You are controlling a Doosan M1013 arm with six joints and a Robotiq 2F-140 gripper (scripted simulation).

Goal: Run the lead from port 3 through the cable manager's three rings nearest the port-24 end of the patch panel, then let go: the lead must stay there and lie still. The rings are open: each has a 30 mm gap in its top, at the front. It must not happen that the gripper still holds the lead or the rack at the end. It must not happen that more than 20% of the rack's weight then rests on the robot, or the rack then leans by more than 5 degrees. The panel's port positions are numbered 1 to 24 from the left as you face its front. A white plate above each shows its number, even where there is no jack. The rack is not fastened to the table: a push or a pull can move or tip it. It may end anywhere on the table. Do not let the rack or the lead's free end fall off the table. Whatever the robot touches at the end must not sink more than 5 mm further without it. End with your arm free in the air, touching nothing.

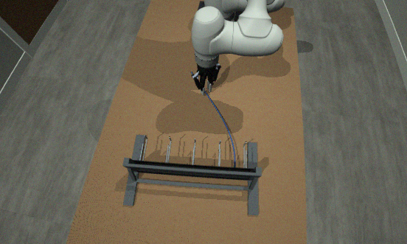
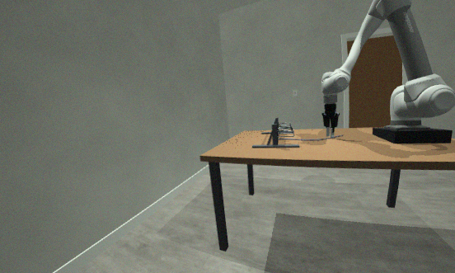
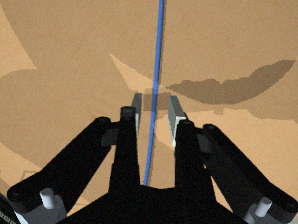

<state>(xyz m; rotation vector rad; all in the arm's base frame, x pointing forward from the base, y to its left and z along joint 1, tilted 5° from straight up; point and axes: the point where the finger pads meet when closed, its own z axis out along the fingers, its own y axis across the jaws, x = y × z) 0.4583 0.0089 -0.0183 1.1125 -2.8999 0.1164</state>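
Note:
The grey rack [image 1: 192, 169] stands on the table, and its cable manager rings [image 1: 194, 151] point toward the arm. The blue lead [image 1: 225, 125] leaves the panel near the rack's right end in the top view. It passes between the two rightmost rings and curves over the table to my gripper [image 1: 206, 90]. In the wrist view the lead [image 3: 156, 76] runs straight between my two fingertips, with a small gap on each side. The fingers stand narrow but do not pinch it. The lead's end is hidden under the palm. No ring on the left holds the lead.
The arm's black base [image 2: 412, 134] sits at the far end of the table. The rack [image 2: 275, 137] stands near the table's other end, with its feet well inside the edges. The table edges lie left and right of the rack in the top view.

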